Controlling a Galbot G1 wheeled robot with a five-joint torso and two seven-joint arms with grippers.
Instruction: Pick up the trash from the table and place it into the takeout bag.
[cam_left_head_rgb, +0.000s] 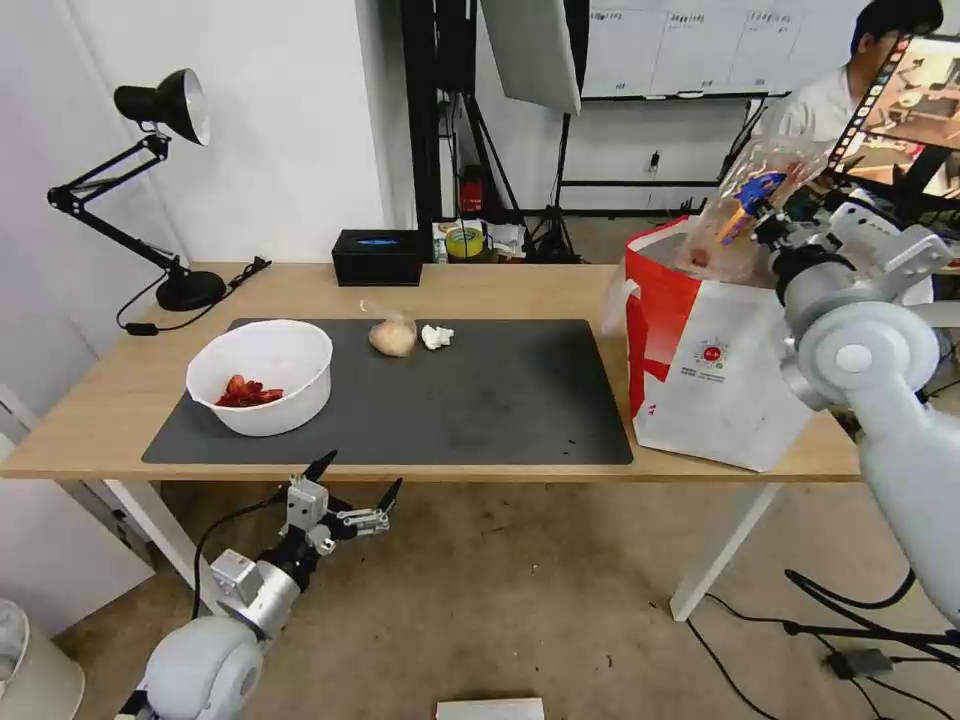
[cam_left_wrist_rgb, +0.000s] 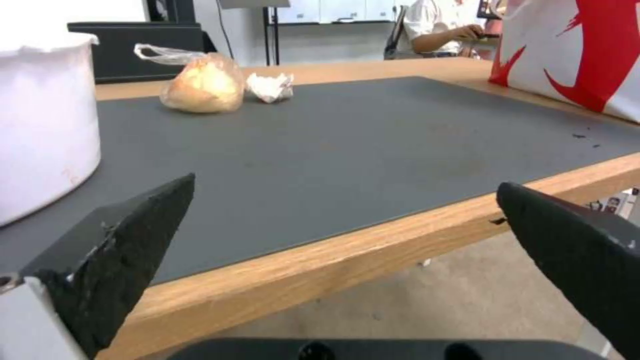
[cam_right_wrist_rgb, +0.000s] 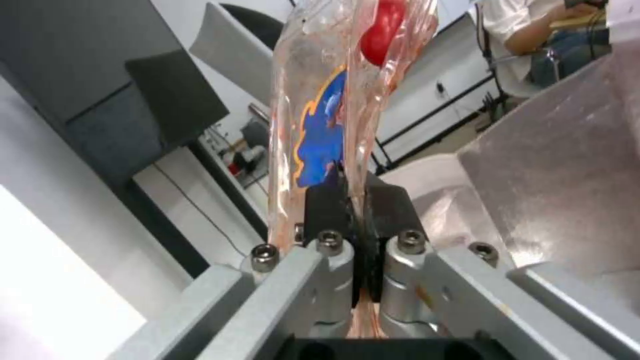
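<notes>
No words or numbers can be read anywhere. The white takeout bag (cam_left_head_rgb: 715, 385), at the right of the head view, carries a small round red logo (cam_left_head_rgb: 711, 354) with a line of tiny red print beneath it, too small to make out. The clear plastic bag (cam_right_wrist_rgb: 327, 115), at the upper middle of the right wrist view, bears a blue and orange label (cam_right_wrist_rgb: 320, 150) whose shapes cannot be read as letters. The black tissue box (cam_left_head_rgb: 377, 257), at the upper middle of the head view, has a blue mark on its top, also unreadable.
</notes>
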